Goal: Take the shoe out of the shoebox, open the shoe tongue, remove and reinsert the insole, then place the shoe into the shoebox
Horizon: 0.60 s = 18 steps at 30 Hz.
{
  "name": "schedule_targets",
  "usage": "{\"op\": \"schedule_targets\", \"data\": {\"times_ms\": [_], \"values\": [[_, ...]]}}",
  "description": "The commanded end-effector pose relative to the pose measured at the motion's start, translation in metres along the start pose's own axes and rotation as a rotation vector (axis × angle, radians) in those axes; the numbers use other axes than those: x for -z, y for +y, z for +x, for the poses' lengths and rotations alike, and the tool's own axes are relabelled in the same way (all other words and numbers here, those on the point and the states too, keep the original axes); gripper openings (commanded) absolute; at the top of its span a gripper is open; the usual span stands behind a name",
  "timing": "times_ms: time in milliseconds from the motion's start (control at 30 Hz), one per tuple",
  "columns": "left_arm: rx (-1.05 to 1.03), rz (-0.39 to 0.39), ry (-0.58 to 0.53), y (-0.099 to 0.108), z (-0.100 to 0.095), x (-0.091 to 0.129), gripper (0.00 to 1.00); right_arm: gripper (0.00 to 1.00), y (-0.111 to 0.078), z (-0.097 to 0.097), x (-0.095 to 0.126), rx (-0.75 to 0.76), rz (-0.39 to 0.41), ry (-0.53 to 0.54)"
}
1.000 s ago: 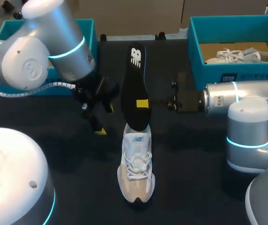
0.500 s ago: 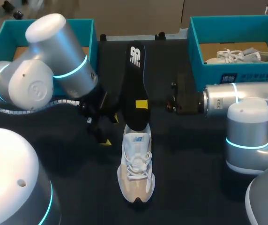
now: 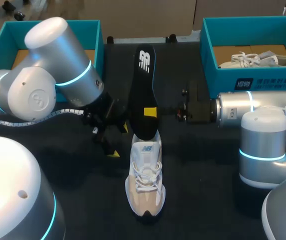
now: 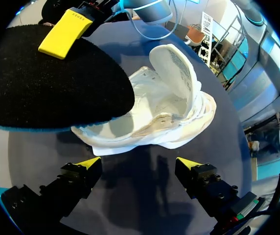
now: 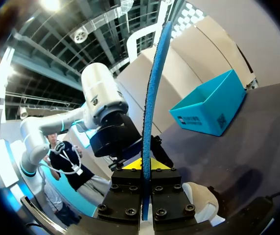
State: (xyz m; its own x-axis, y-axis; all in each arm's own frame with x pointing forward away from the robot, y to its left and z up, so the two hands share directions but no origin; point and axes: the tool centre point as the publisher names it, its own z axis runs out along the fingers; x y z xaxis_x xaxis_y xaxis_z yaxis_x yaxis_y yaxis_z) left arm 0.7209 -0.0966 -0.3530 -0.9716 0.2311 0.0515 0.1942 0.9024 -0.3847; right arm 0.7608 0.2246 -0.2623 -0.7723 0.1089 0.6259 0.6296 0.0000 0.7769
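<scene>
A white and beige shoe (image 3: 145, 176) lies on the black table, its tongue pulled open in the left wrist view (image 4: 165, 105). The black insole (image 3: 144, 95) hangs tilted above the shoe's heel opening, lower end just over it. My right gripper (image 3: 152, 111) is shut on the insole's edge; in its own view the gripper (image 5: 146, 165) pinches the insole (image 5: 153, 93), seen edge-on and blue. My left gripper (image 3: 115, 142) stands open just left of the shoe's heel. In its wrist view the left gripper (image 4: 139, 164) has nothing between its fingers, the shoe a little ahead and the insole (image 4: 47, 83) above.
A teal shoebox (image 3: 248, 76) at the back right holds another light shoe (image 3: 260, 59). A second teal shoebox (image 3: 94, 27) stands at the back left, largely hidden by my left arm. The shoe lies on bare black tabletop.
My left arm has swung in and lowered its open gripper toward the shoe's heel side. The right gripper and the insole have barely shifted.
</scene>
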Motion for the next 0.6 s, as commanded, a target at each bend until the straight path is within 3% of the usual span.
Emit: {"op": "schedule_targets", "data": {"times_ms": [33, 600], "values": [[0.024, 0.006, -0.022, -0.0024, 0.0004, -0.0028, 1.0, 0.0, -0.0021, -0.0006, -0.005, 0.018, -0.005, 0.006], [0.088, 0.013, -0.014, -0.0072, -0.0095, -0.0025, 1.0, 0.0, 0.0042, -0.0057, -0.0044, 0.054, -0.06, -0.01]]}}
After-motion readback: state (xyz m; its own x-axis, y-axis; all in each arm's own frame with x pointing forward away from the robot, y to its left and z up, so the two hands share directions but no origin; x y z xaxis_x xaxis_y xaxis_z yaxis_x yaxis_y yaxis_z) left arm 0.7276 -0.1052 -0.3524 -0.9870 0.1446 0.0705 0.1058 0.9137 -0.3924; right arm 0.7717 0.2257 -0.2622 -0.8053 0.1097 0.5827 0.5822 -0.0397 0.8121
